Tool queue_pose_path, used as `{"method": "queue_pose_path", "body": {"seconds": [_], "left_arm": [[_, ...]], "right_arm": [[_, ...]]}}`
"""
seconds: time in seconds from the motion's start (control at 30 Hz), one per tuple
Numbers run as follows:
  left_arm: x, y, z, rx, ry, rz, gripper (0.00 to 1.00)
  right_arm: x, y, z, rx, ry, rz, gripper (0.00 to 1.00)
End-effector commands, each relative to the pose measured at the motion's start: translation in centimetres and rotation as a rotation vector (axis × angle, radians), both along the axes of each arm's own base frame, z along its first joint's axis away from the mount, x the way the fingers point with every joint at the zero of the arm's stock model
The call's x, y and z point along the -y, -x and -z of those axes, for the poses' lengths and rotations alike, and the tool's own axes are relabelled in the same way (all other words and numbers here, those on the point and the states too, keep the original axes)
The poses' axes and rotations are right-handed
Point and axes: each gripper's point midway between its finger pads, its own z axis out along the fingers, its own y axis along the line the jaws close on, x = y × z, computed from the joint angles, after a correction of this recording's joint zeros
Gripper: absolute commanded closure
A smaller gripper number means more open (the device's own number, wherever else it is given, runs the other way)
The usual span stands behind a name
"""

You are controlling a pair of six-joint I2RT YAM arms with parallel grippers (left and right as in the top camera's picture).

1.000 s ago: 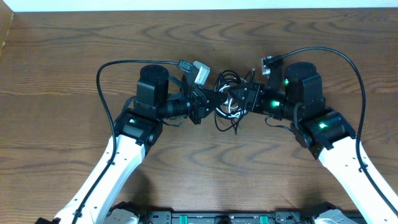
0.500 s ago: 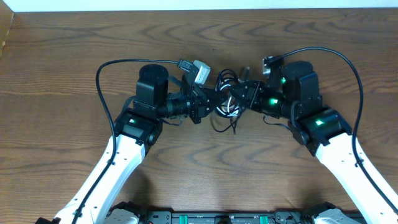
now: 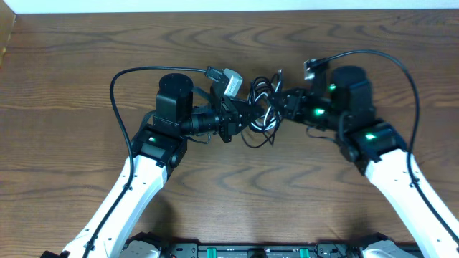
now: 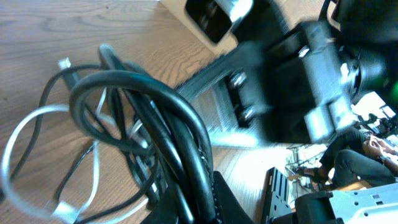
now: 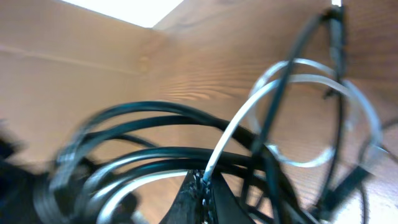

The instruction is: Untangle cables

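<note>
The cables [image 3: 262, 115] form a small knot of black and white cord, lifted between my two grippers at the table's middle. My left gripper [image 3: 246, 119] holds the knot's left side. In the left wrist view it [image 4: 196, 196] is shut on a thick black cable loop [image 4: 155, 106], and a white cable [image 4: 25, 134] trails to the left. My right gripper [image 3: 278, 107] meets the knot from the right. In the right wrist view its fingers [image 5: 202, 180] are shut on the white cable [image 5: 249, 112], with black loops [image 5: 155, 152] curving across in front.
The brown wooden table [image 3: 86, 43] runs to a pale far edge [image 3: 215, 6]. Thick black arm wires [image 3: 115, 93] [image 3: 410, 75] arch over the left arm and the right arm. The right arm's wrist block [image 4: 298, 74] fills the left wrist view's upper right.
My right gripper has shut on the white cable and moved only slightly, staying at the knot. The left arm has held still.
</note>
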Motion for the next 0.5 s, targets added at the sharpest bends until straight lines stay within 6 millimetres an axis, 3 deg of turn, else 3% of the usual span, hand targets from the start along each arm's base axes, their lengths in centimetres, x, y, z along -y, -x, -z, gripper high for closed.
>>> {"method": "queue_pose_path", "body": {"seconds": [0.0,0.03,0.13,0.47], "left_arm": [[0.3,0.8,-1.1,0.067,0.014,0.060,0.92],[0.2,0.6,-1.0,0.067,0.007,0.049,0.92],[0.2,0.6,-1.0,0.067,0.006,0.047,0.92],[0.2,0.6,-0.8,0.056,0.002,0.047,0.92]], "right_arm": [[1.2,1.4,-5.1,0.149,-0.102,-0.102,0.99],[2.0,2.1,-7.6,0.218,-0.157,-0.140,0.99],[2.8,3.2,-10.7,0.284,-0.235,-0.185,0.99],[2.3,5.1,-16.9,0.451,-0.375,-0.285,0.99]]}}
